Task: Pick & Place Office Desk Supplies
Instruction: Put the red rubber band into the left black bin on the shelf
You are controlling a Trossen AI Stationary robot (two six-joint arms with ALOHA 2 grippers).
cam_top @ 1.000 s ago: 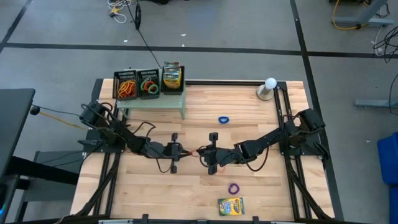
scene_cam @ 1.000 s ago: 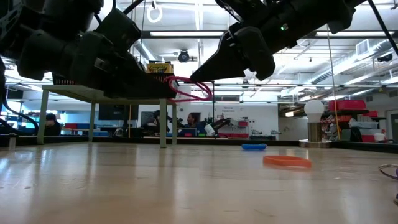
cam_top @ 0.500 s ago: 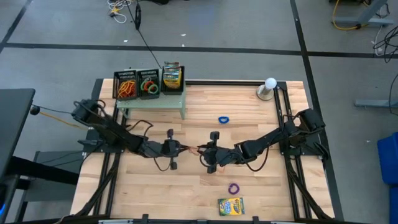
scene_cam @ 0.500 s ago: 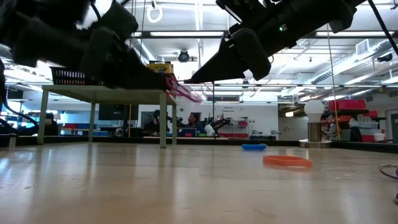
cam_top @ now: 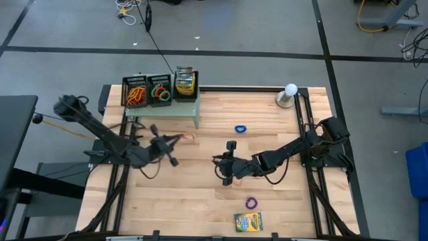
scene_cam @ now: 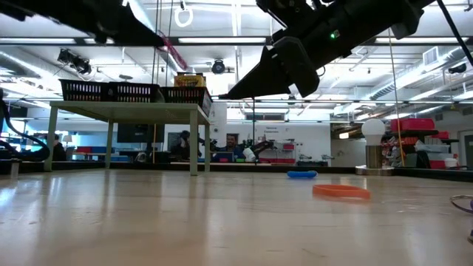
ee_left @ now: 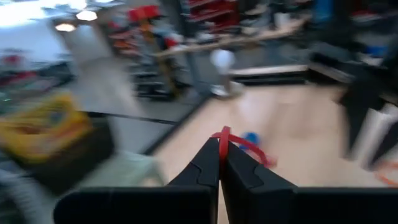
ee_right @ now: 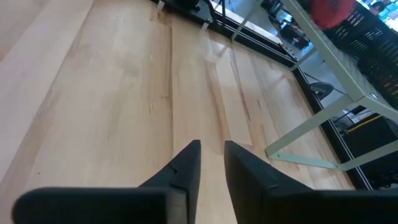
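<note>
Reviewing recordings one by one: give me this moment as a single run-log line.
left gripper: shut on red rubber band, raised near green stand | right gripper: open, empty, mid-table | loose: blue band, purple band, crayon box

A robotics lab in a large open industrial hall. The wooden table (cam_top: 200, 201) sits in a black metal frame on a grey concrete floor marked with dark tape lines, cables trailing across it. Beyond the right gripper (scene_cam: 235, 91), the low view shows exposed ceiling ducts, strip lights, red storage bins on shelving, and people seated at distant workstations.
</note>
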